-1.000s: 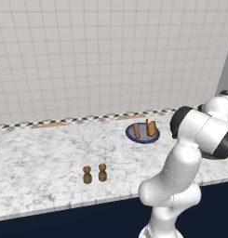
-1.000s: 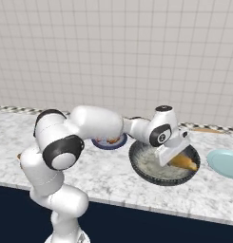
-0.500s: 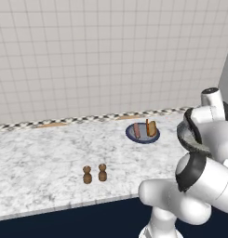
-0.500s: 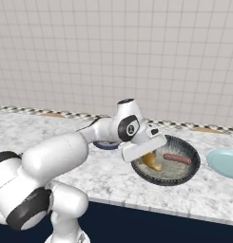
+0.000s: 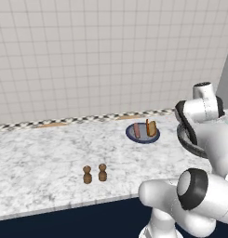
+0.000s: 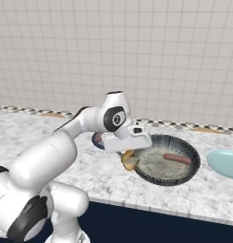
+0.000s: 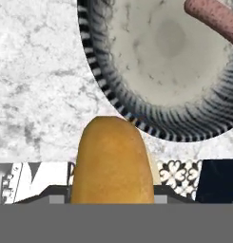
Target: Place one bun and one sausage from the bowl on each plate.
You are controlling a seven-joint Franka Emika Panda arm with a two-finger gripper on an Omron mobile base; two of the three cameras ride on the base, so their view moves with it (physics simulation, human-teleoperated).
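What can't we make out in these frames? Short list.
- Gripper fingertips: hidden by the bun in hand view.
- Navy plate: mostly behind the arm in right base view.
- Pale blue plate: cut by that view's right edge.
- Bowl: largely behind the arm in left base view.

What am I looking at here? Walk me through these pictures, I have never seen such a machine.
It is a rendered kitchen with a white robot arm on a driving base. Two pictures come from cameras on the base, behind the arm to its left and right; the third looks along the hand. On the marble counter lie a big grey bowl with one sausage, a dark plate already carrying a bun and a sausage, a pale blue plate, and two small brown shakers. The gripper holds a bun in its jaws, beside the bowl's rim.
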